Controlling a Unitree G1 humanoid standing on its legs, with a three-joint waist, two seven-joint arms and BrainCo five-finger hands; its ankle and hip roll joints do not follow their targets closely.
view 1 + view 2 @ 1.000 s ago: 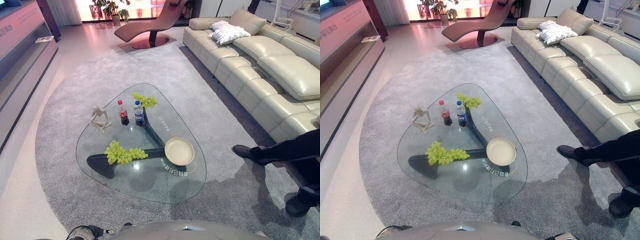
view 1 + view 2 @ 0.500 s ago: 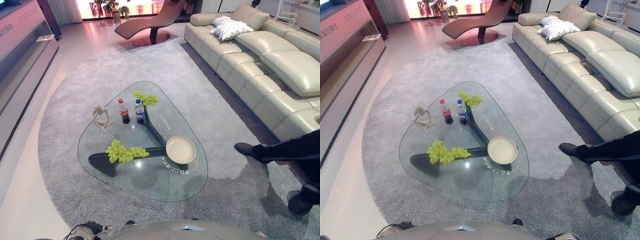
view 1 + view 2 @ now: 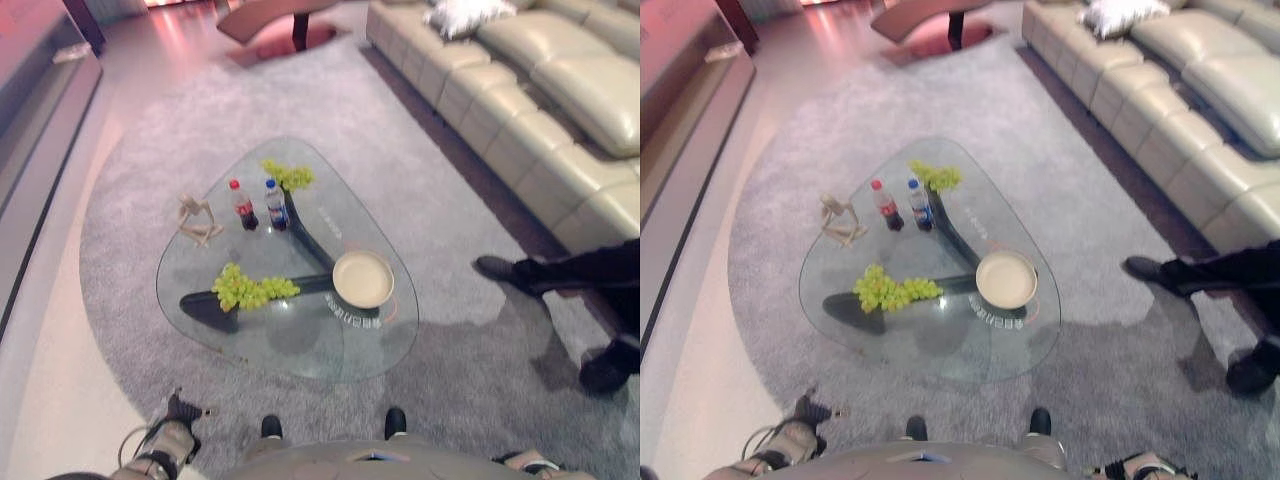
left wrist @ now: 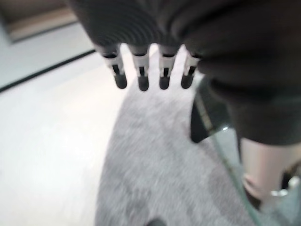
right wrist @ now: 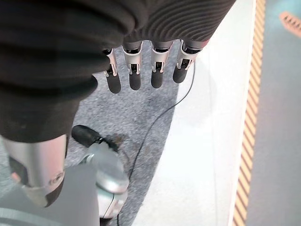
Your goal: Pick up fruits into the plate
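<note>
**Both hands relaxed, fruit on table**

We saw the left hand (image 4: 150, 70) and right hand (image 5: 141, 70) with fingers straight, holding nothing. Two grape bunches (image 3: 252, 290) (image 3: 288, 176) lay on the glass table (image 3: 300, 345), plate (image 3: 363, 279) empty beside the nearer.

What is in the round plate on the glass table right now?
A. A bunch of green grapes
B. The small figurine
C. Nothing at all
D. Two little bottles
C. The plate is bare inside; both bunches of green grapes, the two bottles and the figurine all sit elsewhere on the glass table.
</note>
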